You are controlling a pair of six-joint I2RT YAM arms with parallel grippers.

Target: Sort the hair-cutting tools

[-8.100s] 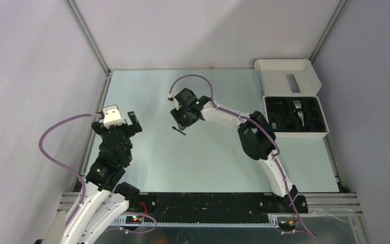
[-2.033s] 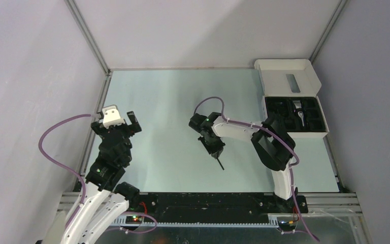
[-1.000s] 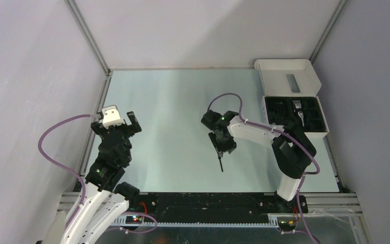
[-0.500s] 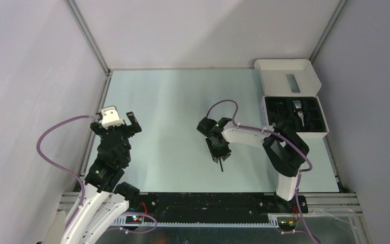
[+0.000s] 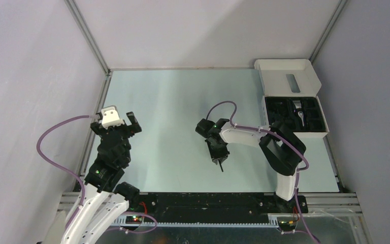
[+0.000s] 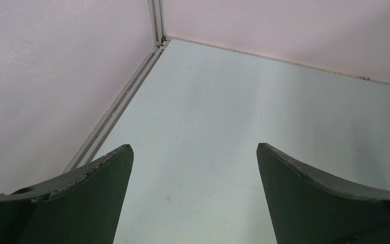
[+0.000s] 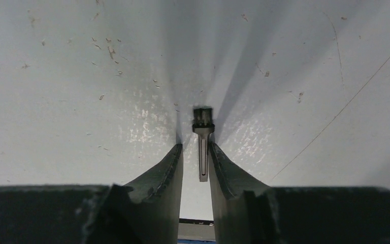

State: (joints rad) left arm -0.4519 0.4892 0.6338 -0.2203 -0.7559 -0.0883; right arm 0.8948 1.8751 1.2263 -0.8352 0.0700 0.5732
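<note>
A thin black stick (image 7: 202, 147), one of the hair-cutting tools, lies on the pale table (image 5: 162, 101) near its front middle, also seen from above as the stick (image 5: 221, 165). My right gripper (image 7: 195, 145) points down over it with the jaws narrowed, one finger on each side. A gap still shows on the left of the stick, and the stick rests on the table. A trimmer body with a silver tip (image 5: 298, 109) sits in the box's black insert. My left gripper (image 6: 194, 147) hovers wide open over bare table at the left, also in the top view (image 5: 116, 125).
The white box (image 5: 299, 134) with its lid (image 5: 284, 68) folded back stands at the right rear, against the right wall. Enclosure walls and a metal rail (image 6: 117, 109) border the table on the left. Small bits of debris dot the surface around the stick.
My right arm moved rightward and toward the front and came down over the stick, and its jaws have narrowed around it. The left arm has barely moved.
</note>
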